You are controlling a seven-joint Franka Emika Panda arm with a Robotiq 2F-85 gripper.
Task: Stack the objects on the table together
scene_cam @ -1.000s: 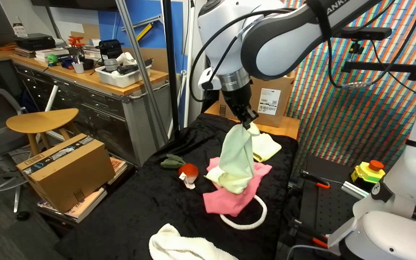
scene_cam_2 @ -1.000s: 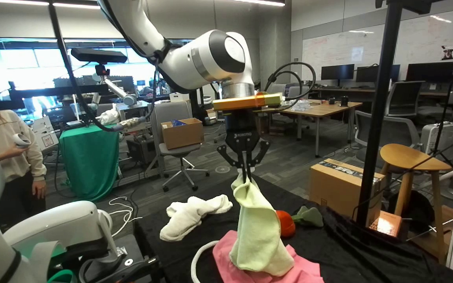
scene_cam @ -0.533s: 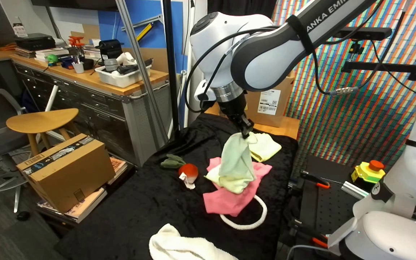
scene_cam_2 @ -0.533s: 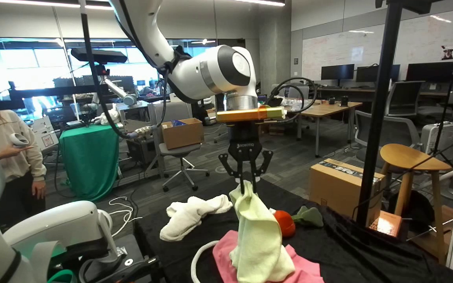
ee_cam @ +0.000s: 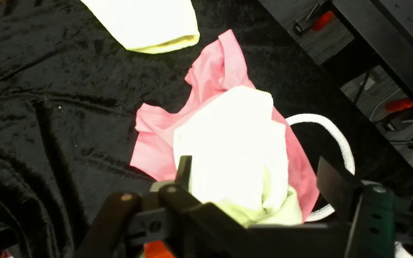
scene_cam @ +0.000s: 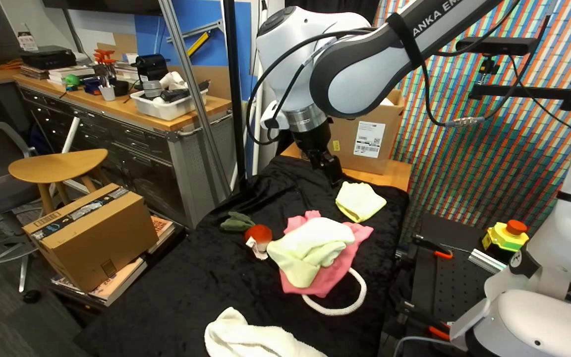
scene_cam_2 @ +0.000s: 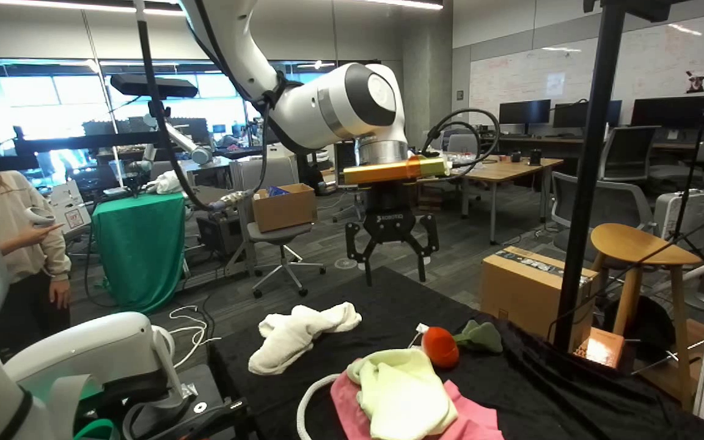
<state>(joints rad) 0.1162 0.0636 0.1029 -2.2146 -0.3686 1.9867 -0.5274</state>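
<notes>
The end effector [scene_cam_2: 395,282] hangs over the black-draped table [scene_cam: 206,282], jaws spread wide, holding nothing. The yellow-green cloth [scene_cam: 310,248] lies crumpled on the pink cloth [scene_cam: 334,272], a white rope [scene_cam: 334,312] curving out from beneath. Just beside sits a red item [scene_cam: 260,234]; the pale yellow cloth [scene_cam: 360,202] lies near, the white cloth [scene_cam: 258,339] well apart.

Robotics laboratory, part office.
Remotely, I see a white jointed robot arm [scene_cam_2: 312,113], rectangular black monitors [scene_cam_2: 525,112] and a broad scribbled whiteboard [scene_cam_2: 654,61].
</notes>
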